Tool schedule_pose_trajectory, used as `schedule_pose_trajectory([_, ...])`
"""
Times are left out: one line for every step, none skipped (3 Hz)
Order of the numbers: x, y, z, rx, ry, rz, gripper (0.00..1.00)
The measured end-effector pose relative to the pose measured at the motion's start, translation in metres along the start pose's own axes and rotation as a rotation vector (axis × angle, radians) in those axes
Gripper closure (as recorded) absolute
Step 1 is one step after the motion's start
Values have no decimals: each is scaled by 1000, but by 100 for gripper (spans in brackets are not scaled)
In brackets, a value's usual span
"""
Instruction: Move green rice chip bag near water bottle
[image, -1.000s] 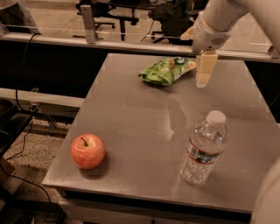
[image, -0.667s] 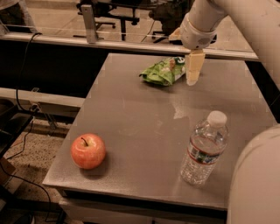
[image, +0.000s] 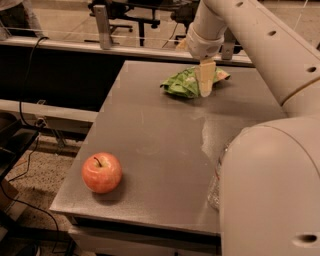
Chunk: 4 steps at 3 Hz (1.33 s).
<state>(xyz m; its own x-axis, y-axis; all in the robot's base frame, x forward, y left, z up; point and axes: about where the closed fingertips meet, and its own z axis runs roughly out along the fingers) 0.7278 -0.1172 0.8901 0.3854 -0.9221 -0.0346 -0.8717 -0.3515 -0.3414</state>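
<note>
The green rice chip bag (image: 186, 81) lies flat at the far side of the grey table (image: 150, 135). My gripper (image: 205, 84) hangs from the white arm directly over the bag's right half, its pale fingers (image: 204, 77) pointing down at the bag. The water bottle (image: 216, 181) stands near the table's front right; only a sliver of its clear side shows, the rest is hidden behind my arm's big white housing.
A red apple (image: 102, 172) sits near the table's front left corner. My arm's housing (image: 272, 190) fills the lower right of the view. A silver rail (image: 75, 47) and office chairs are behind the table. Cables lie on the floor at left.
The gripper has moved left from beside the bag to over it. My arm's housing has swung in and now hides most of the water bottle.
</note>
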Motion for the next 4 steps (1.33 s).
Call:
schedule_pose_trajectory([2, 1, 12, -33, 12, -27, 0])
schedule_pose_trajectory([8, 5, 16, -56, 34, -47, 17])
schedule_pose_trajectory([11, 9, 19, -70, 50, -61, 42])
schedule_pose_trajectory([12, 15, 12, -69, 61, -59, 73])
